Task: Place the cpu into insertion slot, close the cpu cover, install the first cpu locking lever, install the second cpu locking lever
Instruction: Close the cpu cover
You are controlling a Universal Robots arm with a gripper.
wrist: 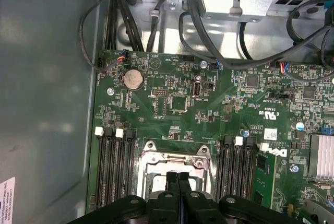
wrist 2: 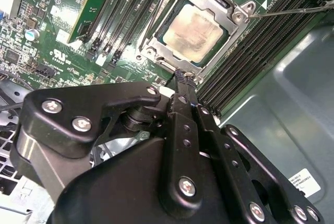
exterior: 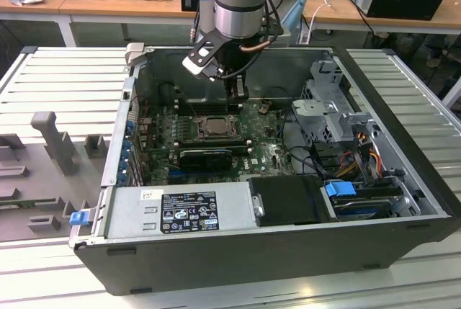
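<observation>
The cpu (wrist 2: pixel 194 28), a pale silvery-beige square, lies in the socket on the green motherboard (wrist: pixel 177 114); in the exterior view the cpu (exterior: pixel 214 127) sits mid-board. The cpu cover (wrist 2: pixel 233 32), a metal frame, lies flat around the chip. A thin locking lever (wrist 2: pixel 292 10) runs from one socket corner out across the memory slots. My gripper (wrist 2: pixel 182 75) is shut, its black fingers pressed together with nothing between them. Their tips sit at the socket's edge, at the corner opposite that lever. In the first wrist view the gripper (wrist: pixel 178 179) hangs over the socket frame (wrist: pixel 156 158). It shows in the exterior view as the gripper (exterior: pixel 237 96).
Memory slots (wrist: pixel 112 166) flank the socket on both sides. A long black card (exterior: pixel 207 156) lies in front of the socket. The power supply (exterior: pixel 180 212) fills the case's front, and a drive cage (exterior: pixel 328 107) with cables (exterior: pixel 360 158) stands on the exterior view's right.
</observation>
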